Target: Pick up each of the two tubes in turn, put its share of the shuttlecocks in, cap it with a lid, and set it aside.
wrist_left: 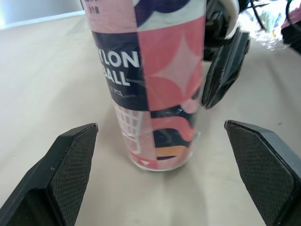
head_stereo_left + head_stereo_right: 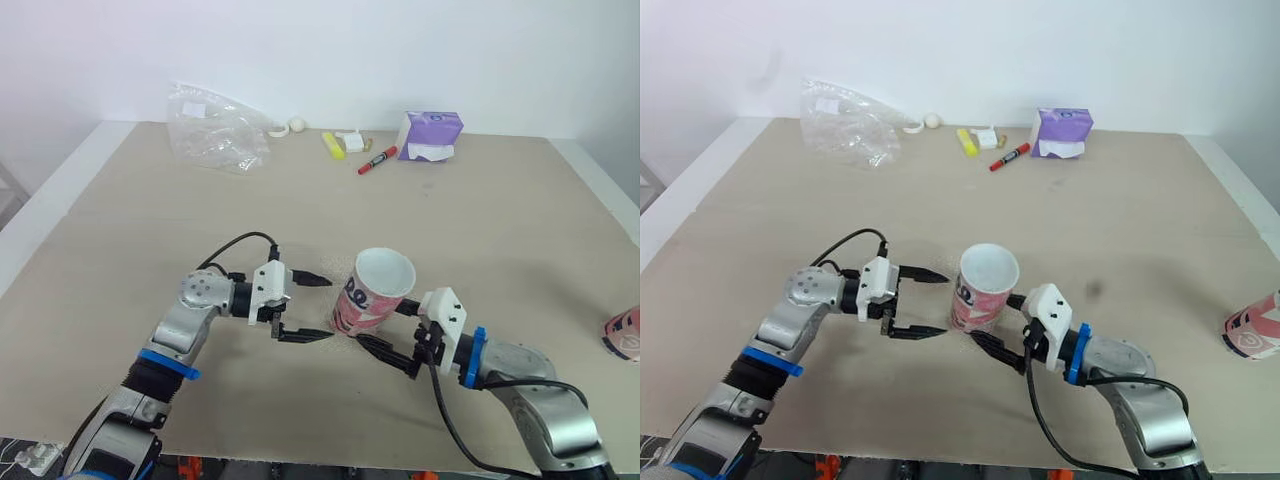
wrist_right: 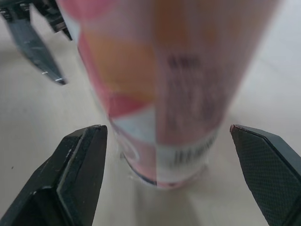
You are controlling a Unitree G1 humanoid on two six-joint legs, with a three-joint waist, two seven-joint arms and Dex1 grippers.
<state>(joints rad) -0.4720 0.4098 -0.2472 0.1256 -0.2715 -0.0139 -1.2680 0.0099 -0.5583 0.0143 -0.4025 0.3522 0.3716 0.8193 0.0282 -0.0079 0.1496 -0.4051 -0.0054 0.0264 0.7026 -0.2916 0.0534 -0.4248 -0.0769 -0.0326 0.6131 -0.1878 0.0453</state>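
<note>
Upright pink patterned cardboard tube (image 2: 980, 292), top open, stands on the beige table (image 2: 1120, 220). Left gripper (image 2: 943, 303) is just beside it, fingers spread. Right gripper (image 2: 993, 322) has its fingers apart either side of the base. Second pink tube (image 2: 1252, 328) lies near the table's right edge.

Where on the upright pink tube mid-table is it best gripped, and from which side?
Grip the tube on its round wall, low to mid height, coming in level from the robot's right. There the right gripper has its open fingers flanking the base. The tube stands upright with its mouth open, so a side hold probably keeps it steady and leaves the top free for filling.
</note>
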